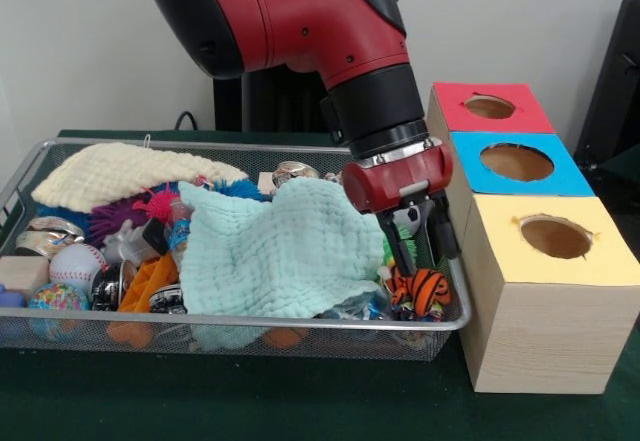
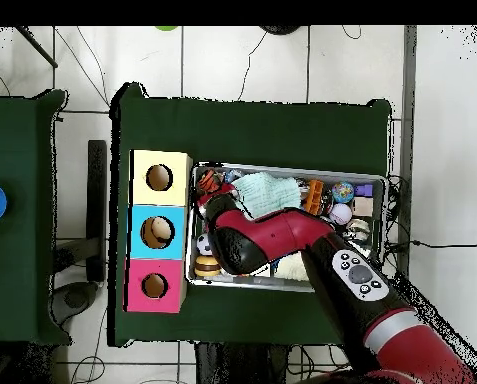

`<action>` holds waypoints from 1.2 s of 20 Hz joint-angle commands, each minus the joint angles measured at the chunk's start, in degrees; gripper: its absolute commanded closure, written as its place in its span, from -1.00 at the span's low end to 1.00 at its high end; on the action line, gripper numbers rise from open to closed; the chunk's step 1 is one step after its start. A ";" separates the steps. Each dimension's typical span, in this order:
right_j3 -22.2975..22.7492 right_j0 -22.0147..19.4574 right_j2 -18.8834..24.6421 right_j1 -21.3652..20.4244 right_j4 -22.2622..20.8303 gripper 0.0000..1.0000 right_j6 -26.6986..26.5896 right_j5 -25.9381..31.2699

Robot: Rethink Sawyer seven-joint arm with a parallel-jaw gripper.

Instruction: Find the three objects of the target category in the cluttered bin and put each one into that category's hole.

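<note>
Wire mesh bin on the green counter, crowded: cream cloth at far left, baseball and speckled ball by the near-left corner, mint cloth spread across the middle. Further right, tool lowered into the bin's right end, fingers parted moderately, gripping nothing, poised just above the tiger-striped ball in the near-right corner. Rightmost, three boxes beside the bin, the red-topped hole farthest back.

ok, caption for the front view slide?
Red robot hand open above orange tiger-striped ball in silver wire-mesh bin.
</note>
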 commanded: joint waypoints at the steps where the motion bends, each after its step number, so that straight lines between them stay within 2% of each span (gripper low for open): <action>1: -0.03 -1.03 -1.70 -0.13 -1.82 -1.00 1.07 7.79; 6: -0.21 -0.45 -1.86 0.01 -2.12 -1.00 1.47 7.77; 15: 0.12 2.15 -4.59 0.19 -2.08 -1.00 3.71 5.33; 24: 0.24 2.03 -4.16 1.56 -2.10 -1.00 3.57 5.20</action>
